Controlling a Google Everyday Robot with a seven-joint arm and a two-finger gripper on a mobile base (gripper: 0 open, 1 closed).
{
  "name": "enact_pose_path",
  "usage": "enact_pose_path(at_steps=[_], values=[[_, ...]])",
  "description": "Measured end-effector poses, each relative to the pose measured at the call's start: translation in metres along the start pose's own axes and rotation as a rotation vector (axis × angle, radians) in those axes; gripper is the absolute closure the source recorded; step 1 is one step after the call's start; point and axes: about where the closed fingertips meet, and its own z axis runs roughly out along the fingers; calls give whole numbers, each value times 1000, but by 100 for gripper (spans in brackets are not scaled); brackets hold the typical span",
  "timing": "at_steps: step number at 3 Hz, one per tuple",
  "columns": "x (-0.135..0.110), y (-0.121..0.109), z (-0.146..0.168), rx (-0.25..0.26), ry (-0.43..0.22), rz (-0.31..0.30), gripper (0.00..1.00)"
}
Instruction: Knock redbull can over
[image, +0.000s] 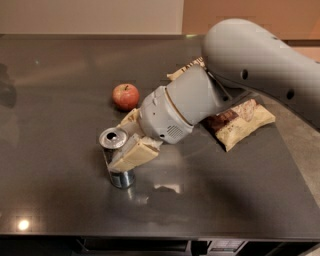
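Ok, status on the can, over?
Gripper open, down at the can, one finger across its side. Can upright, not over yet. Apple behind it, snack bag off to the side; neither blocking.

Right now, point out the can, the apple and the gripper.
can (113, 138): camera view, on its silver top.
apple (125, 96): camera view, on its red skin.
gripper (118, 147): camera view, between its fingertips, at the can.
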Motion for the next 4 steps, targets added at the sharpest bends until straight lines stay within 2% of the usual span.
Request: enact_pose_path(at_steps=[1, 2, 3, 4], values=[[-3, -2, -5, -2, 29, 4, 70], [-5, -16, -22, 20, 129, 13, 93], [2, -31, -43, 50, 278, 6, 100], [15, -40, -56, 57, 440, -12, 100]])
